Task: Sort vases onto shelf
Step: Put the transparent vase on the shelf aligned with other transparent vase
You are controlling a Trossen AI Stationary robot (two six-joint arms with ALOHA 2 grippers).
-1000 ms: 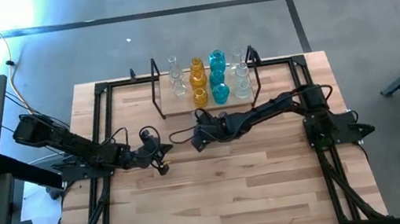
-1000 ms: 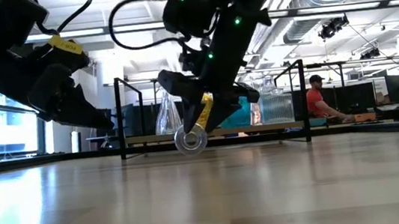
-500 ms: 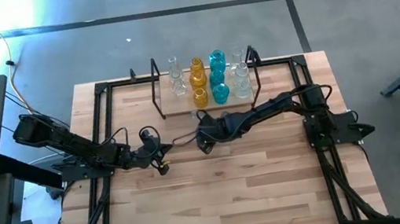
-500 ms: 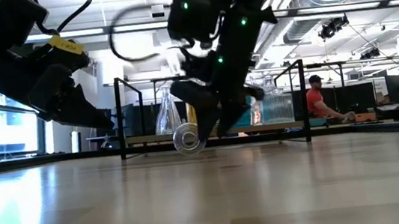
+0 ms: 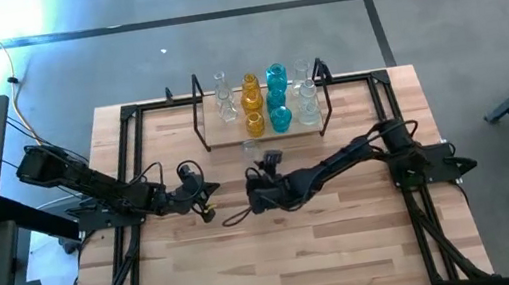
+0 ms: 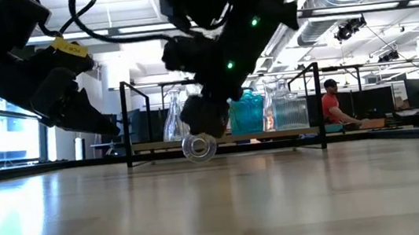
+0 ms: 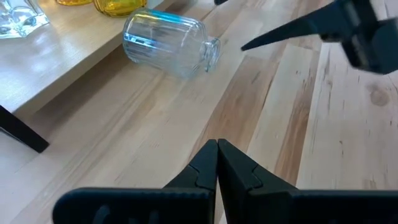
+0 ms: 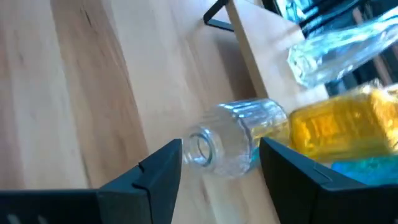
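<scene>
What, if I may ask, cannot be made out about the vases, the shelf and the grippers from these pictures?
- Low view: the right arm hides the amber vases and the middle of the shelf.
- High view: the fallen clear vase is too small to show whether it touches the shelf.
- Right wrist view: the upright vases are blurred and cut off by the edge.
- Left wrist view: most vases lie past the edge.

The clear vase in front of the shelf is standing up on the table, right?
No, the clear vase lies on its side on the table, against the shelf edge, as the left wrist view shows.
</scene>
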